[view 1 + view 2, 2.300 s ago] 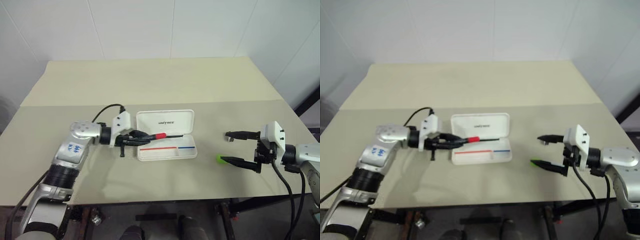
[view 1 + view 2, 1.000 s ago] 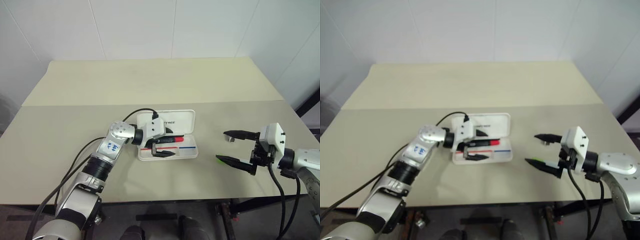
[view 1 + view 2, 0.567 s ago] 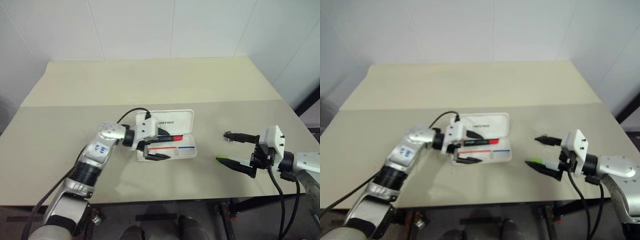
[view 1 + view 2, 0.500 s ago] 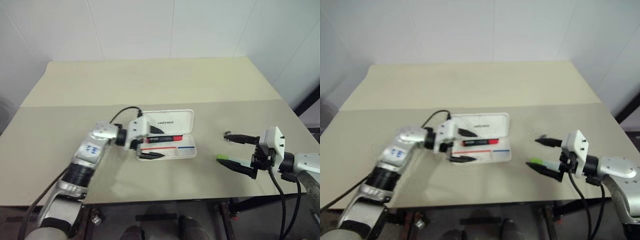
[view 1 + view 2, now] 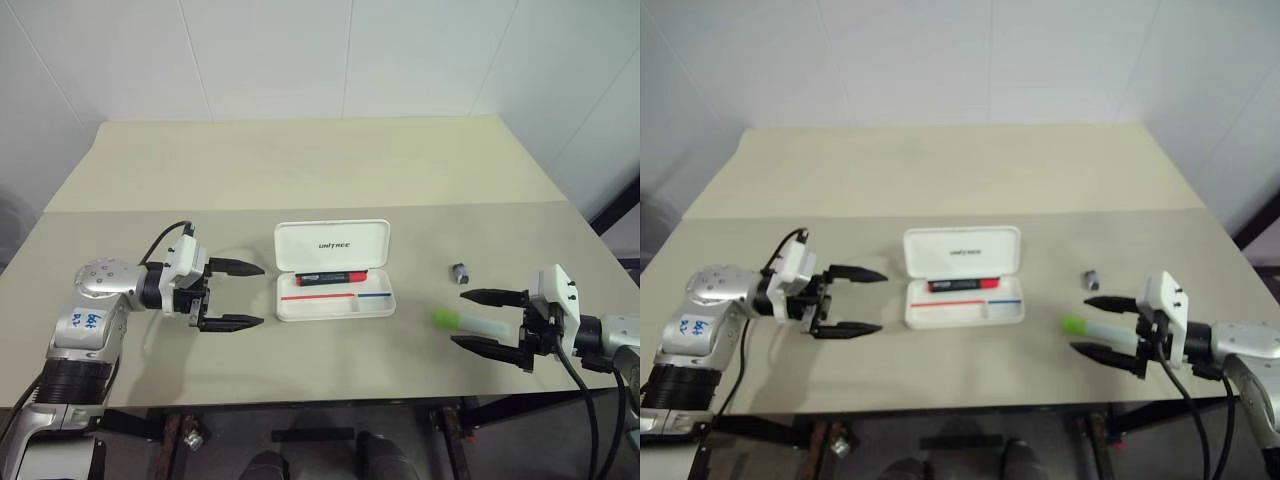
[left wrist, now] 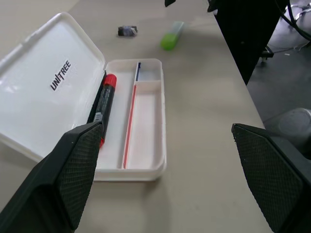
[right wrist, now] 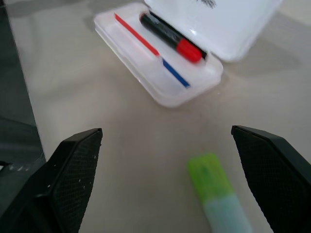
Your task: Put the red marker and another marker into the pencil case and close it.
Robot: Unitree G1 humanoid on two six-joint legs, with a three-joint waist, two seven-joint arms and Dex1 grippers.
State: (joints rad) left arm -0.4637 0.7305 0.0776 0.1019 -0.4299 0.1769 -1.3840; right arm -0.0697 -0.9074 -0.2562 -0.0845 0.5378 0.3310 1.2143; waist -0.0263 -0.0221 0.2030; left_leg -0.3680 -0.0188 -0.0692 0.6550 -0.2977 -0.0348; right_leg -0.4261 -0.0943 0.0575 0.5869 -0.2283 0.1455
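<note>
A: So, the left gripper (image 5: 249, 295) has backed off from the case (image 5: 333, 270). Half a second ago its fingers were at the case's near-left corner; now it hangs clear to the left of the case, jaws spread wide, nothing in them.

B: And the red marker (image 5: 330, 277)?

A: It lies in the case, along the back of the tray against the hinge, red cap toward the right end. A couple of seconds ago the left gripper was carrying it over the tray; now it rests there alone. In my view that half of the job is done.

B: The right gripper (image 5: 491, 320)?

A: Also wide open and empty. It has sunk toward the table (image 5: 300, 170), well to the right of the case. The highlighter (image 5: 470, 321) lies flat on the table between its two fingers, green cap pointing toward the case, not yet pinched.

B: So it is lined up for a grasp?

A: That is how I read it. The fingers bracket the pale body, and closing them looks like the next step, then the carry leftward to the case.

B: Anything else out there?

A: A small dark bit (image 5: 459, 271) sits right of the case, just behind the highlighter. The lid stands open, lettering up, so closing comes last.
</note>
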